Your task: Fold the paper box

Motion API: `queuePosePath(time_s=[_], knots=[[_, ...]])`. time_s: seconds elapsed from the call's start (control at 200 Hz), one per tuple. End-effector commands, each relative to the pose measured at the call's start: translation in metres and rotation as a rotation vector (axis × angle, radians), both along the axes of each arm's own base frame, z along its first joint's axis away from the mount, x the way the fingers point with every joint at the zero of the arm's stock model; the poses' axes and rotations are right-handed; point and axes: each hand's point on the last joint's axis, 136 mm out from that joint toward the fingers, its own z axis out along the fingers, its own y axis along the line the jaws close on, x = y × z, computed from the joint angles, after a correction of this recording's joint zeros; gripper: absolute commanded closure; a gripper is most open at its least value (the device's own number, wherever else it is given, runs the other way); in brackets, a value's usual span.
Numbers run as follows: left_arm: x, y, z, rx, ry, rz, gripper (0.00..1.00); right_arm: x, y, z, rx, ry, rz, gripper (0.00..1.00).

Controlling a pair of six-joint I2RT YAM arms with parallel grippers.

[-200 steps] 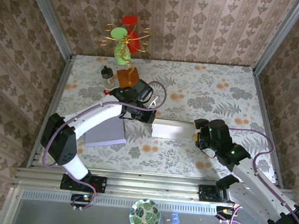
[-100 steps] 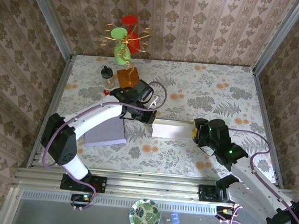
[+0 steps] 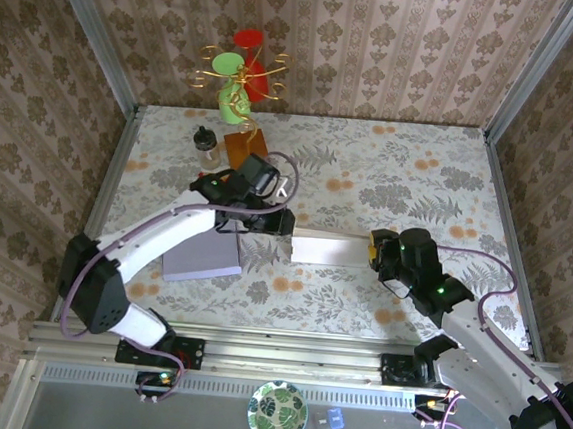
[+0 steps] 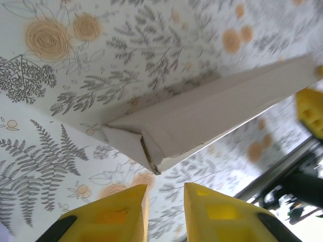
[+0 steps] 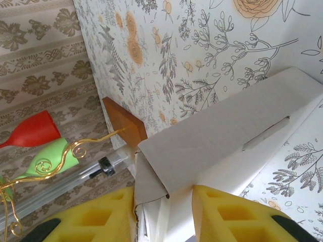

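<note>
Left gripper (image 4: 165, 187): jaws slightly parted, a narrow gap with nothing in it; poised just short of the left end of the paper box (image 3: 329, 249), tips near that end but apart from it. Right gripper (image 5: 164, 190): jaws astride the box's right end, white card filling the gap from one jaw to the other; whether they pinch it or merely flank it cannot be told. Paper box: one, white, long and narrow, partly folded, lying on the table (image 3: 420, 176) near its middle, long axis running left to right between the two grippers; left end shows a folded flap with an open seam at the corner; panel near the right end bears a thin slot (image 5: 265, 133). Table: covered in pale cloth printed with ferns and orange flowers. Purple pad (image 3: 203, 255): flat, left of the box and well apart from it, partly under the left arm. Orange-brown block (image 3: 242, 146): far left part of the table, beside a small dark-capped bottle (image 3: 207, 145). Ornament (image 3: 241, 70): gold wire carrying red and green cups, at the far edge behind the block. Patterned bowl (image 3: 277, 412): green and white, on the near ledge between the arm bases, a small blue item (image 3: 334, 417) just beside it
</note>
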Motion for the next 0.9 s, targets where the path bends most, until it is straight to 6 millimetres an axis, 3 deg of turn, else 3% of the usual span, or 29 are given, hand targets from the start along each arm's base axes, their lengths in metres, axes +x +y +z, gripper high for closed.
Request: queuePosePath(time_s=[0.0, 0.13, 0.25, 0.475, 0.895], knots=[[0.010, 0.002, 0.020, -0.151, 0.099, 0.210, 0.71, -0.014, -0.009, -0.032, -0.067, 0.100, 0.001, 0.66], [0.015, 0.009, 0.003, -0.203, 0.254, 0.402, 0.68, -0.013, -0.008, -0.033, -0.072, 0.106, 0.007, 0.66], [0.023, 0.000, -0.002, -0.273, 0.318, 0.475, 0.66, -0.013, -0.008, -0.033, -0.073, 0.108, 0.008, 0.66], [0.026, -0.015, -0.012, -0.305, 0.379, 0.492, 0.65, -0.014, -0.009, -0.033, -0.075, 0.110, 0.009, 0.66], [0.007, -0.014, -0.035, -0.263, 0.444, 0.478, 0.68, -0.014, -0.009, -0.035, -0.076, 0.116, 0.008, 0.67]])
